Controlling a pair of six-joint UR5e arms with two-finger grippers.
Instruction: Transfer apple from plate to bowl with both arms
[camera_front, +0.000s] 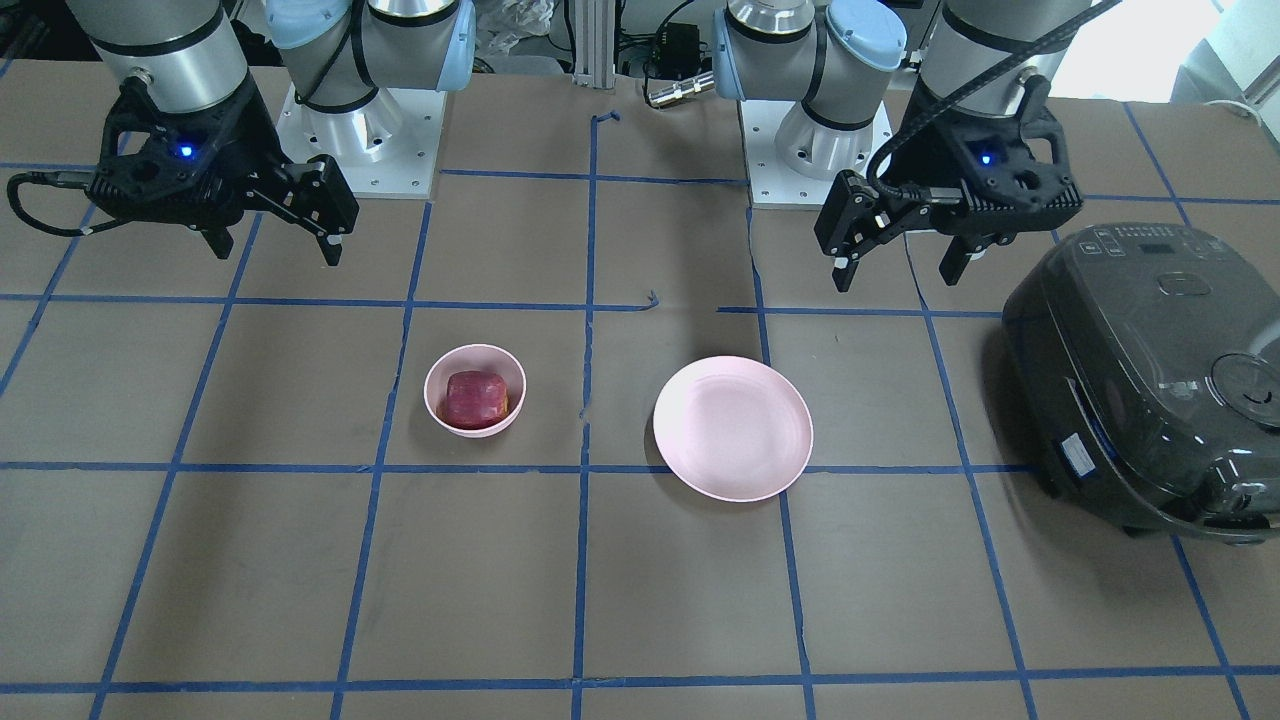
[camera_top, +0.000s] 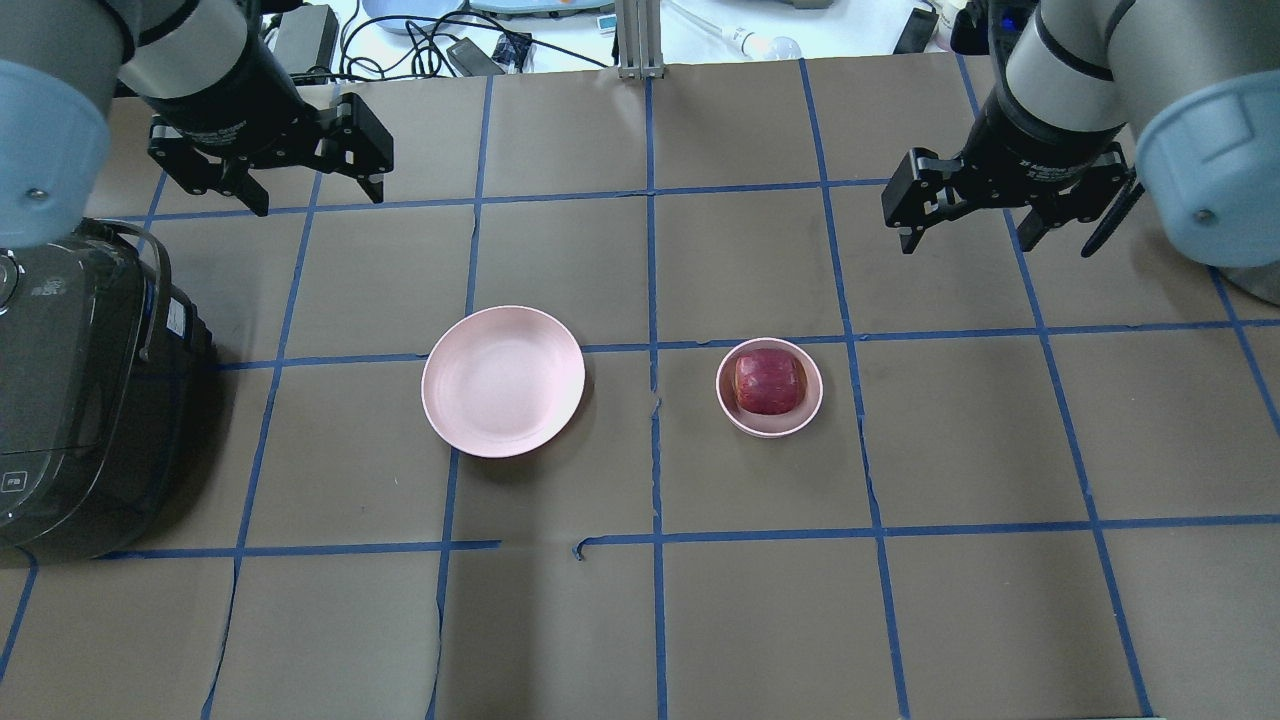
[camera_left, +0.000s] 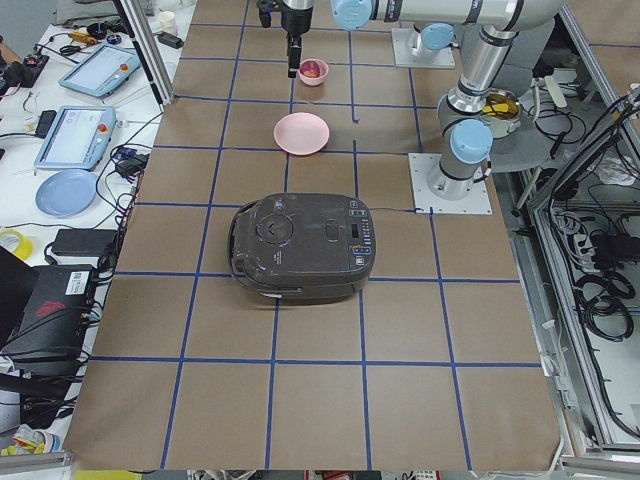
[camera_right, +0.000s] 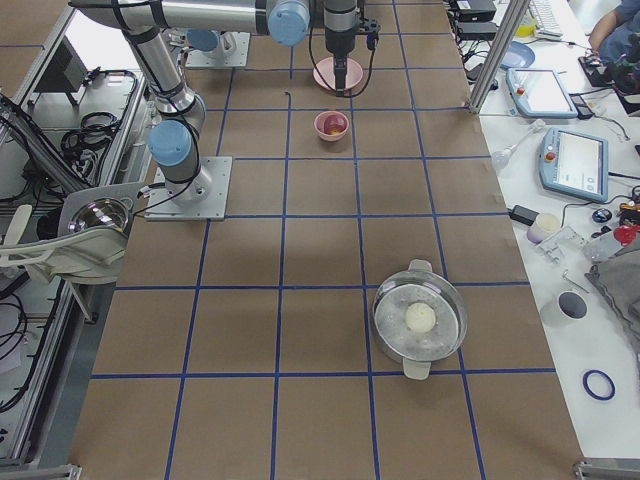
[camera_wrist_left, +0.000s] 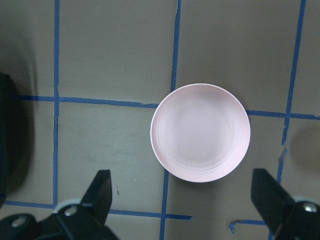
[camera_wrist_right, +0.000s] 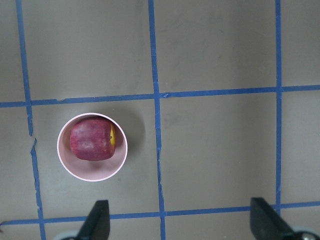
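Observation:
The dark red apple (camera_front: 476, 398) lies inside the small pink bowl (camera_front: 515, 372); it also shows in the overhead view (camera_top: 769, 381) and the right wrist view (camera_wrist_right: 90, 144). The wide pink plate (camera_front: 733, 428) is empty and sits beside the bowl (camera_top: 725, 400), apart from it. My left gripper (camera_front: 897, 277) is open and empty, raised above the table, roughly over the plate (camera_wrist_left: 200, 132). My right gripper (camera_front: 275, 253) is open and empty, raised high and a little to the side of the bowl (camera_wrist_right: 95, 175).
A dark grey rice cooker (camera_front: 1150, 370) stands on the table on my left side, beyond the plate. A metal pot with a glass lid (camera_right: 420, 318) stands far off on my right side. Blue tape lines grid the brown table.

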